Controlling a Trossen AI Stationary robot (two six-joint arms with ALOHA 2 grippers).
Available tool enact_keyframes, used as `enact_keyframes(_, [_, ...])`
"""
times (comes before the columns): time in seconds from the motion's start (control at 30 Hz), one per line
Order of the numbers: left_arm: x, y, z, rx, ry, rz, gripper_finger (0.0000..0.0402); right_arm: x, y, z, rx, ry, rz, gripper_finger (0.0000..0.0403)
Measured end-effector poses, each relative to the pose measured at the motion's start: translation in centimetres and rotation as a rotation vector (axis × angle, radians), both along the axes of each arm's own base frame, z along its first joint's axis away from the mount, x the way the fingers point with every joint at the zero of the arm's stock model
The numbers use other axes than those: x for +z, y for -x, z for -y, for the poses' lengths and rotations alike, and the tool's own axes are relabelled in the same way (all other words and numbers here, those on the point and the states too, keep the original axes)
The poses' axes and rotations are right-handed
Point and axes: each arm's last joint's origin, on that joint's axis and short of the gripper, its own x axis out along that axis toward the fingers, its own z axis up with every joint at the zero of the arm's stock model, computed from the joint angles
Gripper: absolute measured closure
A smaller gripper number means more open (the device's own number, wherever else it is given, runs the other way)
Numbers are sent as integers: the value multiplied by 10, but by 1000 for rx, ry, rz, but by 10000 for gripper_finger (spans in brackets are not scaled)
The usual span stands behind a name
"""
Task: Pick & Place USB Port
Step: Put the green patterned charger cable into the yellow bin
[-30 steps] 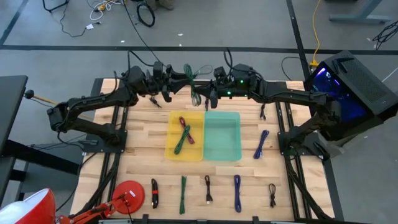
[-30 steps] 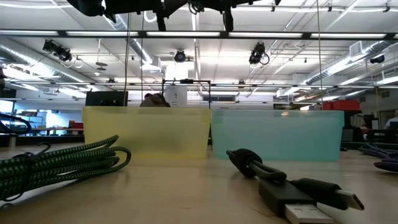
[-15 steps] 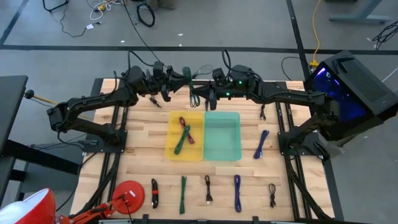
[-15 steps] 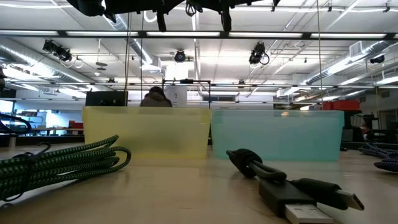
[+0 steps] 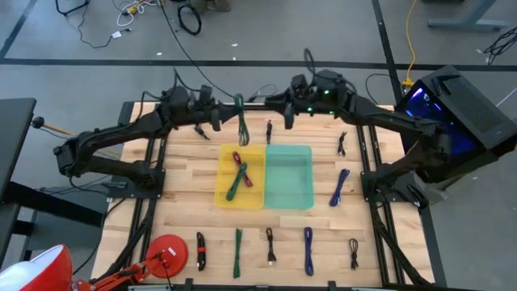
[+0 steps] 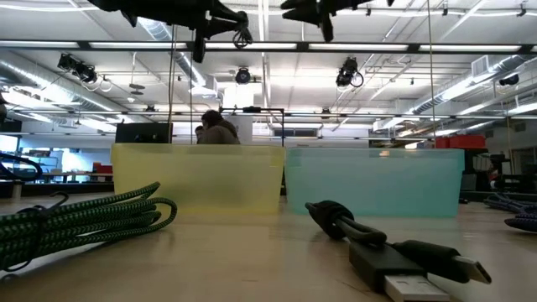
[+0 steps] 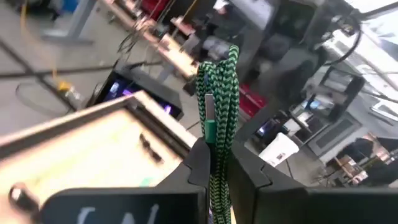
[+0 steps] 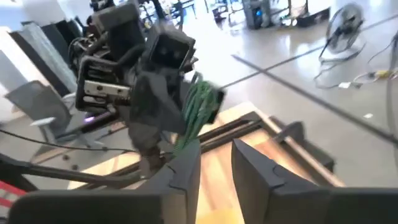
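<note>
My left gripper [image 5: 232, 112] is above the far middle of the table, shut on a green braided cable bundle [image 5: 240, 121]. The bundle also shows in the left wrist view [image 7: 217, 99] and the right wrist view [image 8: 196, 112]. My right gripper [image 5: 279, 103] is open and holds nothing, a little to the right of the bundle and apart from it. A yellow bin [image 5: 222, 194] holds a red cable and a green cable. The teal bin [image 5: 288, 198] beside it shows no cable inside. In the low view both grippers are high above the bins, left [image 6: 205, 21] and right [image 6: 323, 15]. My left gripper pinches the green cable bundle [image 7: 219, 158] between its two fingers, reaching in from the table's left. The bundle's longer part, with a plug on it [image 7: 209, 118], sticks out past the fingertips. It is lifted clear of the table.
On the table lie a small black cable [image 5: 268, 129] near the far edge and a black one [image 5: 342, 145] and a blue one [image 5: 339, 187] right of the teal bin. A row of several cables [image 5: 270, 246] lies along the near edge. A red lamp [image 5: 166, 252] stands near left.
My right gripper has drawn back from the green bundle toward the table's right and far edge. The bundle has stayed with my left gripper and has shifted a little to the left. It now shows as a straight strip, and the small black cable below is uncovered.
</note>
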Motion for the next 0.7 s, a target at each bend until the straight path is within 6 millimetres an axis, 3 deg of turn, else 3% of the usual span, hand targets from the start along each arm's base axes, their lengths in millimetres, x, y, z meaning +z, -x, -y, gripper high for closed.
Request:
enact_keyframes(0.33, [-25,-10,39,34,195,-224,370,14,45,35,-162,45,-20,294])
enact_keyframes(0.7, [-61,-25,79,187,378,-430,370,8,50,43,-168,76,-91,293])
